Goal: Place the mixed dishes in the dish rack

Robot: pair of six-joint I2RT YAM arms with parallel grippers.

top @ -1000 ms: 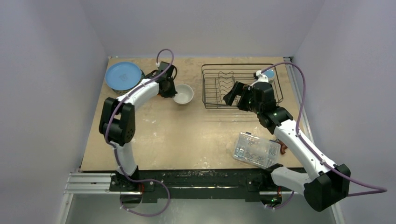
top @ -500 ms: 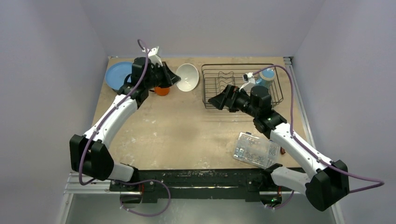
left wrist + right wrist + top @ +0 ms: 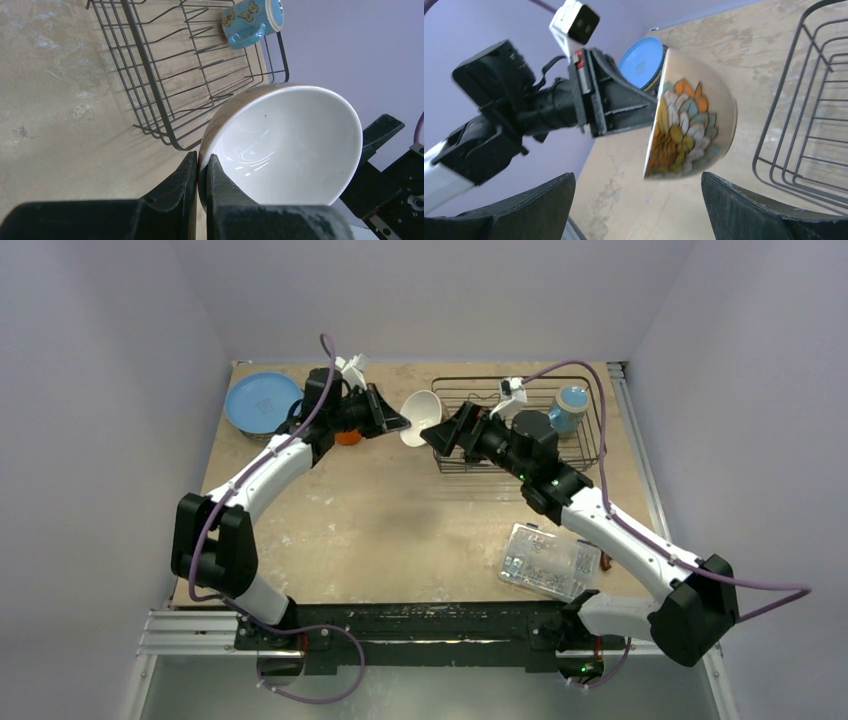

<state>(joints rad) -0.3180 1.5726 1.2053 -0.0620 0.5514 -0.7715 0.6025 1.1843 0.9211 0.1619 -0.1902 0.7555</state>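
Note:
My left gripper [image 3: 400, 426] is shut on the rim of the white bowl [image 3: 421, 417] and holds it tilted in the air by the left end of the black wire dish rack [image 3: 560, 440]. In the left wrist view the fingers [image 3: 187, 172] pinch the bowl [image 3: 290, 145]. My right gripper [image 3: 441, 437] is open, just right of the bowl, jaws wide; its view shows the bowl's flowered outside [image 3: 689, 130]. The light-blue mug [image 3: 570, 408] sits in the rack's far right corner. The blue plate [image 3: 262, 402] lies at the far left. The orange cup [image 3: 347, 436] stands under my left arm.
A clear plastic box [image 3: 550, 561] of small parts lies at the near right. The walls close in on the table's far, left and right sides. The yellow plate and the green-rimmed plate are not in view.
My left gripper has lifted the bowl off the table and carried it right toward the rack. My right gripper has moved left out of the rack to meet the bowl.

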